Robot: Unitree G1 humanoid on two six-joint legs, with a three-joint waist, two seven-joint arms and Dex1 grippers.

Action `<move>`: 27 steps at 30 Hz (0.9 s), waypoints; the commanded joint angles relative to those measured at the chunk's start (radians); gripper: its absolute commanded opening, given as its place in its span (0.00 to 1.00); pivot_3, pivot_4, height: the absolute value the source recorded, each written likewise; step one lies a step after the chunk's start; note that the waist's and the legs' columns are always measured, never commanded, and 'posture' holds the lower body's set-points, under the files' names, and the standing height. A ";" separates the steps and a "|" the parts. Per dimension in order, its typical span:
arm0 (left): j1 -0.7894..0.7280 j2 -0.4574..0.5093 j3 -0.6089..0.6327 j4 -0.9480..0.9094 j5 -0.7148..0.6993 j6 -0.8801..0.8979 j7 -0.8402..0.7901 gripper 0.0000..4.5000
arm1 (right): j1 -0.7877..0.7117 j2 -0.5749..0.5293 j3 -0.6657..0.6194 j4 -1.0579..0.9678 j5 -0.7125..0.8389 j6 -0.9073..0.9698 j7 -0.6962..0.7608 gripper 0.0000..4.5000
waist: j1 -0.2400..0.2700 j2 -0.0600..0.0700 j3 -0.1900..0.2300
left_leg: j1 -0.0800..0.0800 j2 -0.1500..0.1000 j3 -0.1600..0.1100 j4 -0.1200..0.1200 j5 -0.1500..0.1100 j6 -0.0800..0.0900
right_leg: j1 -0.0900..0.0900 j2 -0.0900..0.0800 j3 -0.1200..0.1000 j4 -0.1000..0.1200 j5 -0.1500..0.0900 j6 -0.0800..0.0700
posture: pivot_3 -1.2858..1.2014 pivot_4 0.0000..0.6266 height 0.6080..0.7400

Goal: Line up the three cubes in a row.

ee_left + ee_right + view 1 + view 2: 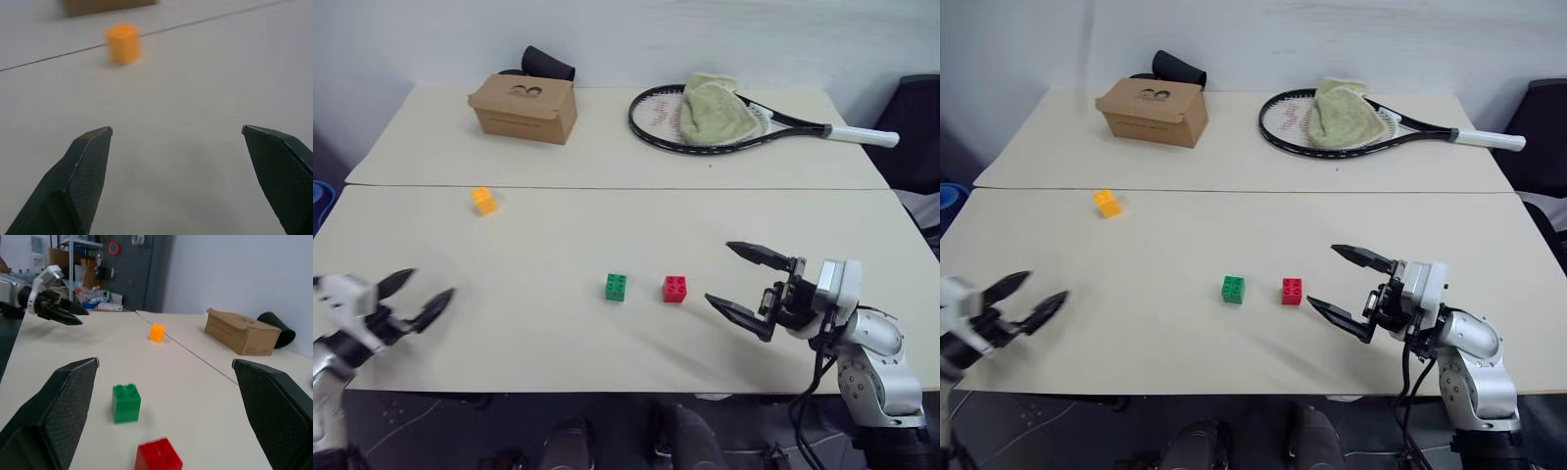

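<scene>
The green cube (616,287) and the red cube (674,289) are sitting side by side near the front of the table (607,352), a small gap between them, so they are already looking like the start of a row. The orange-yellow cube (484,201) is the odd one out, lying well apart from the green cube, off toward the cardboard box (524,108) and the robot's left side. That seems to be why the left gripper (423,297) is hovering low over the left part of the table, on the far side of the green cube from the red one, with its fingers spread wide and nothing between them: its wrist view is looking straight at the orange-yellow cube, as if lining up to fetch it. The right gripper (742,282) is waiting just beside the red cube, on the side away from the green cube, likewise gaping wide and holding nothing, probably ready to nudge or steady that end of the row.
</scene>
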 commanded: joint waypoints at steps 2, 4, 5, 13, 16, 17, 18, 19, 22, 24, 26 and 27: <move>0.047 -0.103 0.069 -0.161 -0.054 0.027 0.183 0.99 | -0.033 0.018 0.023 -0.037 0.006 0.025 -0.036 1.00 | 0.015 0.000 0.000 | 0.000 -0.001 0.000 0.000 -0.001 0.001 | 0.001 -0.001 0.000 -0.001 0.000 0.000 | 0.52 0.24 1.00; 0.027 -0.157 0.051 -0.250 -0.067 0.058 0.279 0.99 | -0.047 0.022 0.029 -0.028 0.006 0.026 -0.036 1.00 | 0.023 -0.001 -0.001 | -0.001 -0.002 0.000 0.000 -0.001 0.002 | 0.001 -0.002 0.000 -0.001 0.000 0.000 | 0.52 0.24 1.00; 0.017 -0.174 0.043 -0.281 -0.075 0.073 0.310 0.99 | -0.051 0.022 0.031 -0.025 0.005 0.025 -0.035 1.00 | 0.026 -0.002 -0.001 | 0.000 -0.002 0.000 0.000 -0.001 0.002 | 0.001 -0.002 0.000 -0.001 0.000 0.001 | 0.52 0.24 1.00; -0.248 -0.238 -0.147 -0.452 -0.083 0.464 0.724 0.99 | -0.069 0.030 0.030 0.024 -0.002 -0.002 -0.017 1.00 | 0.031 -0.003 -0.002 | 0.000 -0.002 0.000 0.000 0.000 0.001 | 0.001 -0.001 0.000 0.000 0.000 0.001 | 0.52 0.24 1.00; -0.510 -0.296 -0.247 -0.320 0.021 0.514 0.900 0.99 | -0.072 0.034 0.026 0.056 -0.012 -0.023 -0.005 1.00 | 0.041 -0.005 -0.003 | 0.000 -0.005 -0.001 0.001 0.002 0.002 | 0.002 -0.001 -0.002 0.001 0.001 0.002 | 0.52 0.24 1.00; -0.584 -0.310 -0.280 -0.254 0.056 0.508 0.931 0.99 | -0.074 0.035 0.026 0.063 -0.015 -0.027 -0.003 1.00 | 0.039 -0.006 -0.003 | -0.001 -0.006 -0.001 0.001 0.002 0.002 | 0.001 -0.001 -0.002 0.001 0.002 0.003 | 0.52 0.24 1.00; -0.649 -0.324 -0.300 -0.177 0.089 0.486 0.964 0.99 | -0.072 0.036 0.027 0.066 -0.018 -0.031 0.000 1.00 | 0.038 -0.006 -0.003 | -0.001 -0.006 0.000 0.001 0.003 0.001 | 0.002 -0.002 -0.001 0.001 0.002 0.004 | 0.52 0.24 1.00; -0.707 -0.334 -0.315 -0.098 0.122 0.464 0.998 0.99 | -0.070 0.037 0.028 0.067 -0.020 -0.033 0.002 1.00 | 0.036 -0.006 -0.003 | -0.001 -0.007 0.000 0.001 0.004 -0.002 | 0.002 -0.002 -0.001 0.000 0.002 0.004 | 0.52 0.24 1.00; -0.855 -0.358 -0.313 0.134 0.174 0.380 1.090 0.99 | -0.063 0.039 0.030 0.064 -0.024 -0.038 0.003 1.00 | 0.022 -0.006 -0.003 | -0.001 -0.007 0.004 0.000 0.005 -0.002 | 0.001 0.000 -0.001 0.000 0.003 0.006 | 0.52 0.24 1.00; -0.916 -0.350 -0.340 0.256 0.220 0.332 1.117 0.99 | -0.060 0.041 0.033 0.061 -0.028 -0.039 0.000 1.00 | 0.012 -0.006 -0.003 | -0.002 -0.007 0.005 -0.001 0.005 -0.002 | 0.001 0.000 -0.002 -0.001 0.003 0.007 | 0.52 0.24 1.00; -0.977 -0.345 -0.359 0.375 0.258 0.287 1.156 0.99 | -0.052 0.041 0.032 0.054 -0.032 -0.042 -0.004 1.00 | 0.013 -0.007 -0.002 | -0.002 -0.006 0.005 -0.001 0.005 -0.002 | 0.000 0.000 -0.003 -0.002 0.003 0.007 | 0.52 0.24 1.00; -1.002 -0.341 -0.364 0.429 0.272 0.265 1.170 0.99 | -0.049 0.041 0.031 0.050 -0.034 -0.043 -0.008 1.00 | 0.014 -0.007 -0.002 | -0.002 -0.006 0.005 -0.001 0.005 -0.002 | 0.000 0.000 -0.005 -0.002 0.003 0.007 | 0.52 0.24 1.00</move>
